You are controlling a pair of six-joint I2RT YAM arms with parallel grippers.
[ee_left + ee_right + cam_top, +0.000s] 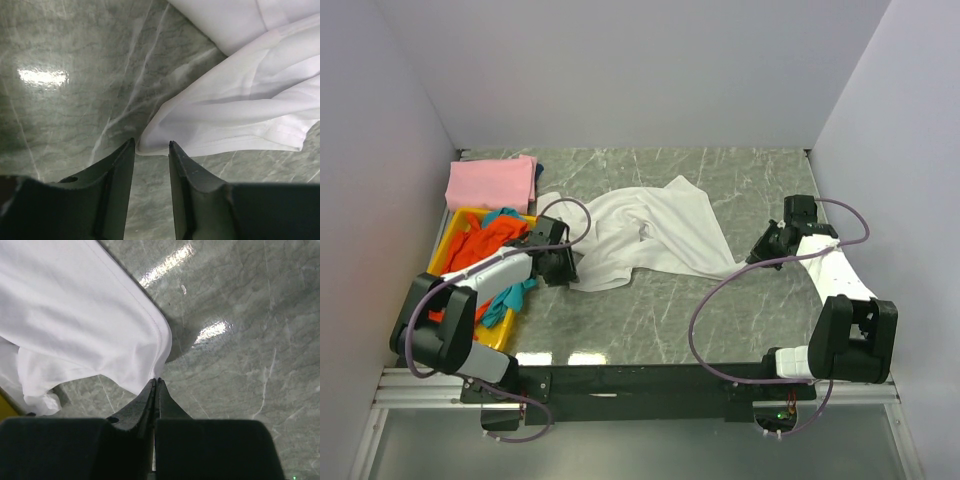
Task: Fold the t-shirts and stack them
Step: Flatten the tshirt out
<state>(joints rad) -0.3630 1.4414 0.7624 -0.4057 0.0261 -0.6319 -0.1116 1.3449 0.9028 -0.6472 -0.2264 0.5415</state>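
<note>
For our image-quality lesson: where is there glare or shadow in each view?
Top view: glare on the table near its front edge. Left wrist view: one bright patch, upper left. Right wrist view: two glare streaks, plus a shadow under the white shirt.

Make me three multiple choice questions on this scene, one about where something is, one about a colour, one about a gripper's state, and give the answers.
1. Where does the folded pink t-shirt lie?
A. inside the tray
B. on the table, beyond the yellow tray
C. under the right arm

2. What colour is the t-shirt lying between the two arms?
A. white
B. teal
C. orange-red

3. How is the left gripper?
A. shut on cloth
B. shut on nothing
C. open, at the shirt's corner

Answers:
1 B: it sits in the far left corner, behind the tray.
2 A: the white t-shirt lies loose mid-table.
3 C: the left wrist view shows a gap between its fingers.
</note>
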